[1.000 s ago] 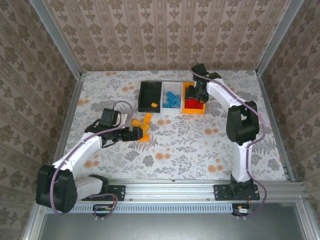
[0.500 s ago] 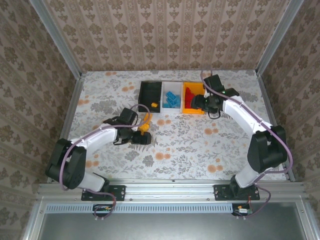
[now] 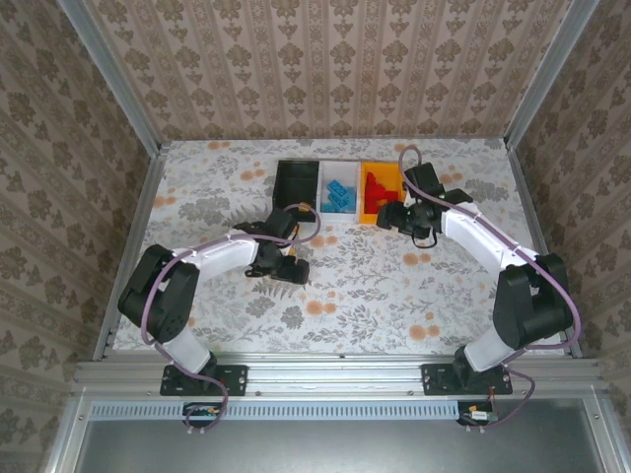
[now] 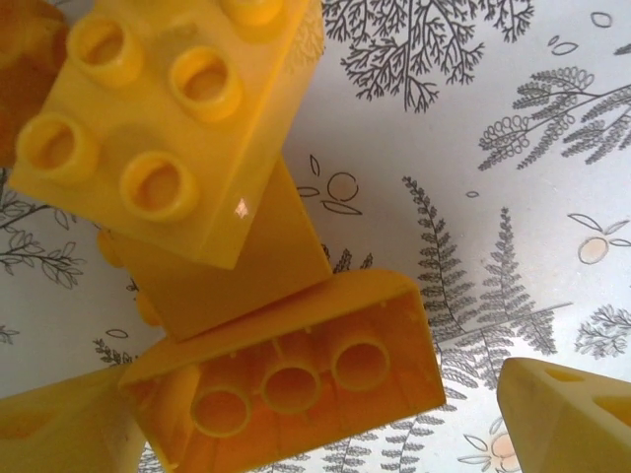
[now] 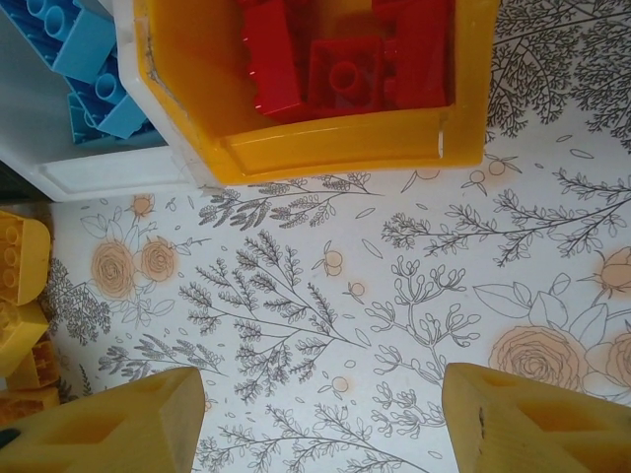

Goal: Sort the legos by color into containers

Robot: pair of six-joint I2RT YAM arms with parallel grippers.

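The left pincer is hanging low over a small heap of yellow bricks near the middle of the table, its jaws standing apart and grasping nothing. One brick on its side, hollow underside showing, is lying right between the fingers. The left fingertip is touching or almost touching one end, while the right fingertip is standing clear of the other. The brick's long axis is running nearly from finger to finger, so a squeeze would probably be catching it by its short ends. A studded brick is leaning over the same heap and might get dragged along. Just beyond the heap, the black bin is sitting at the far side. To its right, the white bin is holding blue bricks, and the yellow bin is holding red bricks. The right pincer is hovering just near of the yellow bin, jaws apart over bare table, carrying nothing. The left arm is by far the nearer to the heap, and the black bin seems to be where the yellow bricks are going.
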